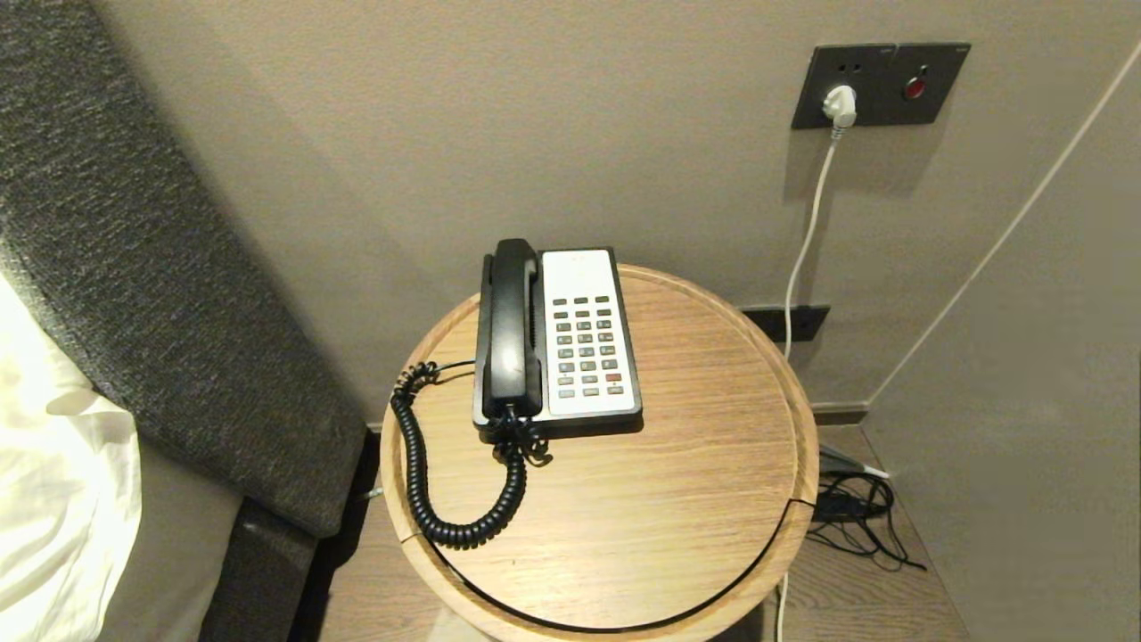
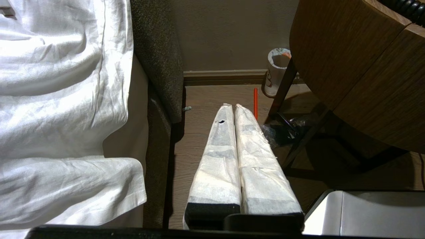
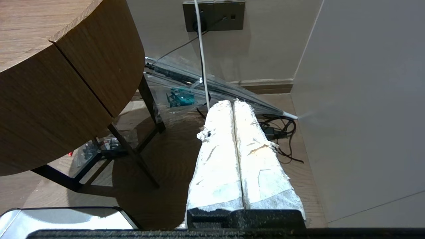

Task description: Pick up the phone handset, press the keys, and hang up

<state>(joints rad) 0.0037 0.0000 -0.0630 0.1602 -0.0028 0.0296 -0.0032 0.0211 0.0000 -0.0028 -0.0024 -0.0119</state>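
Note:
The black phone handset [image 1: 512, 328] lies in its cradle on the left side of the black-and-white phone base [image 1: 584, 343], which stands on a round wooden side table [image 1: 695, 464]. Grey keys [image 1: 586, 346] fill the base's white panel. A black coiled cord [image 1: 419, 481] loops from the handset's near end over the tabletop. Neither arm appears in the head view. My left gripper [image 2: 233, 107] hangs low beside the table, shut with nothing in it. My right gripper [image 3: 233, 102] hangs low on the table's other side, shut and holding nothing.
A bed with white sheets [image 2: 59, 99] and a dark upholstered headboard [image 1: 143, 267] stands left of the table. A paper cup [image 2: 277, 71] and an orange stick [image 2: 255, 103] are on the floor by the table's legs. A white cable [image 1: 807, 232], black cords [image 3: 282, 132] and a folded clear umbrella [image 3: 206, 84] sit by the right wall.

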